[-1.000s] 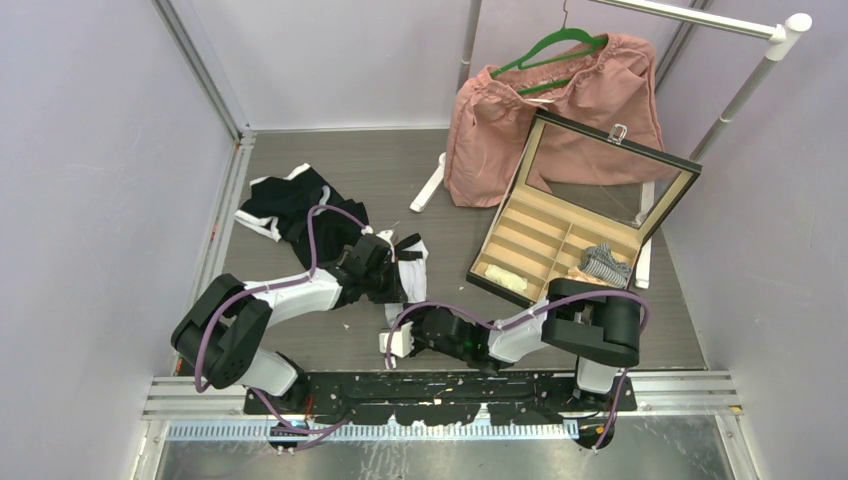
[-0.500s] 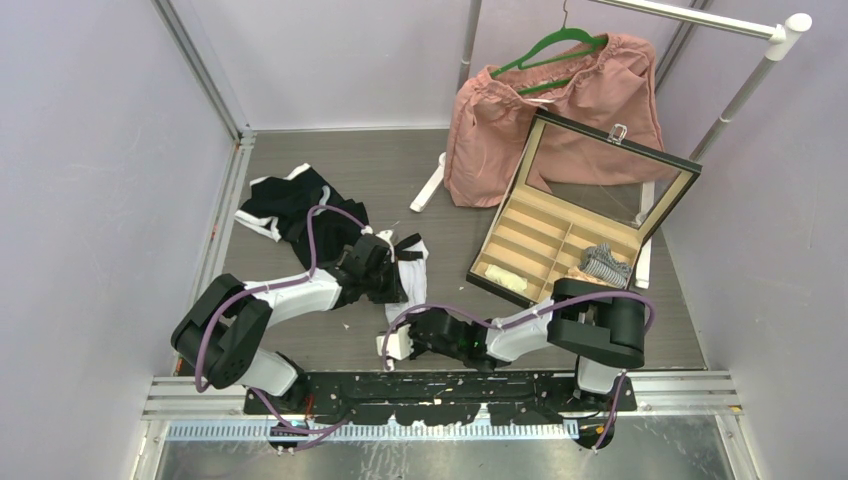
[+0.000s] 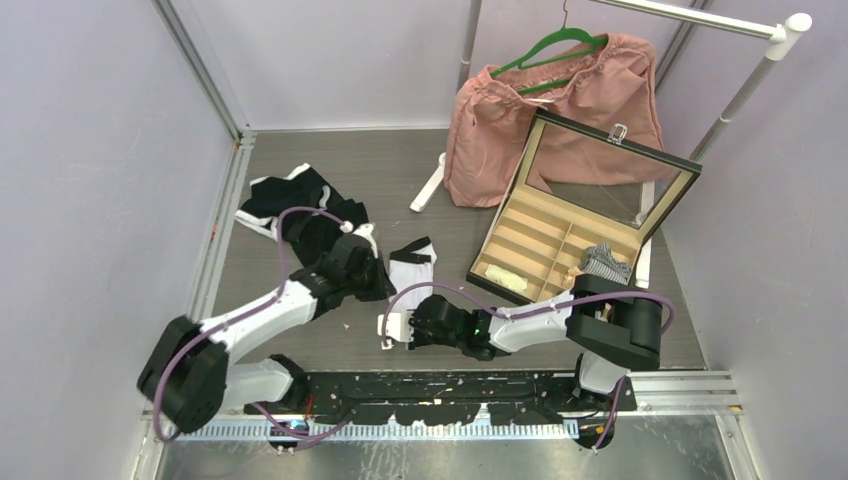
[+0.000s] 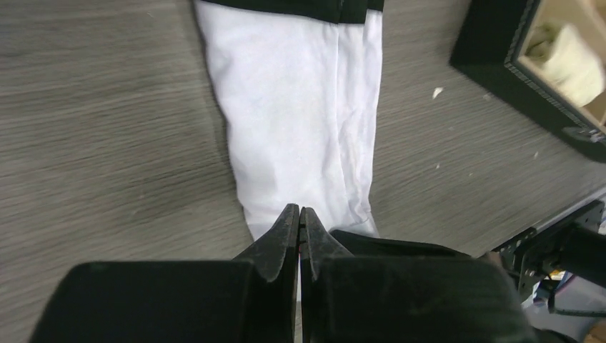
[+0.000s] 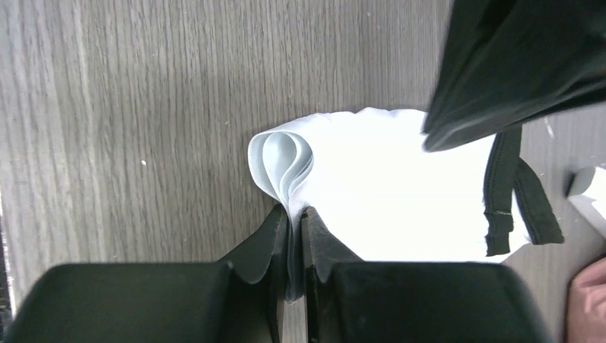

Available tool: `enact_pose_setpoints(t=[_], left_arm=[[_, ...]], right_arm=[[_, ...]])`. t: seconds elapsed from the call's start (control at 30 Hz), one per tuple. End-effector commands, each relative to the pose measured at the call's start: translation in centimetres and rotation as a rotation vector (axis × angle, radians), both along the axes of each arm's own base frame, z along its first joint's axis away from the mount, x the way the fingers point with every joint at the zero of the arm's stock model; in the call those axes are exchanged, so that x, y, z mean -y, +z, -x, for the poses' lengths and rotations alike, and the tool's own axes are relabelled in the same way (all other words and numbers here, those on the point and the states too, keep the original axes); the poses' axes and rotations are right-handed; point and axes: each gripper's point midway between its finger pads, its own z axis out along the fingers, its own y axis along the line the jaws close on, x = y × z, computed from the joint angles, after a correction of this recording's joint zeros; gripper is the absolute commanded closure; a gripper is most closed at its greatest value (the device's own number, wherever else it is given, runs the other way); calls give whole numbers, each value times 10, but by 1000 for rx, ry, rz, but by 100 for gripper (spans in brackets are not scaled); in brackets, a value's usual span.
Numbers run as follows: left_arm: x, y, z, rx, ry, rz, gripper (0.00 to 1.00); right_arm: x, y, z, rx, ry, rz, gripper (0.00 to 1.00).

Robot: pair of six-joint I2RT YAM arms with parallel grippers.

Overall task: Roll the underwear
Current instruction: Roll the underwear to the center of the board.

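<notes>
white cloth nearest the arms: the right jaws are pinched narrow on the near end of the white underwear (image 5: 386, 186), with the folded layers curling open just beside the tips. the piece lies as a long folded strip at the centre of the tabletop (image 3: 400, 170), black waistband at its far end. the left jaws are closed tight on nothing and hang over the strip's near left edge; cannot tell if the tips touch the cloth. further off to the far left is a heap of black underwear (image 3: 290, 205), not yet rolled. to the right is an open compartment box (image 3: 490, 283), and beyond it a pink garment (image 3: 500, 120) on a green hanger (image 3: 550, 42).

risks, as judged:
- only a thin edge is held, so the layers may slip out unevenly and leave a loose, skewed roll.
- nothing pins the far end, so the strip could drag across the smooth tabletop rather than roll.
- the arms sit close together and a turn of the wrist could knock them.
</notes>
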Motion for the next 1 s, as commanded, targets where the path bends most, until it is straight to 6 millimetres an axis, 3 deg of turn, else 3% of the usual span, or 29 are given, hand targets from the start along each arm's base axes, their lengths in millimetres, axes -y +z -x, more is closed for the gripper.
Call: enact_pose_setpoints(t=[0.0, 0.17, 0.3, 0.47, 0.97], left_arm=[[-29, 37, -7, 92, 131, -38, 96], [-60, 53, 2, 143, 236, -74, 93], [-66, 57, 13, 149, 236, -57, 93], [-58, 62, 22, 153, 176, -10, 98], [-32, 70, 32, 175, 11, 88, 99]], right_arm=[[-6, 13, 15, -167, -44, -76, 99], [-10, 20, 24, -311, -70, -134, 99], [-13, 32, 26, -468, -112, -193, 99], [-14, 41, 23, -683, -160, -259, 99], [-16, 11, 2, -1104, -395, -266, 99]])
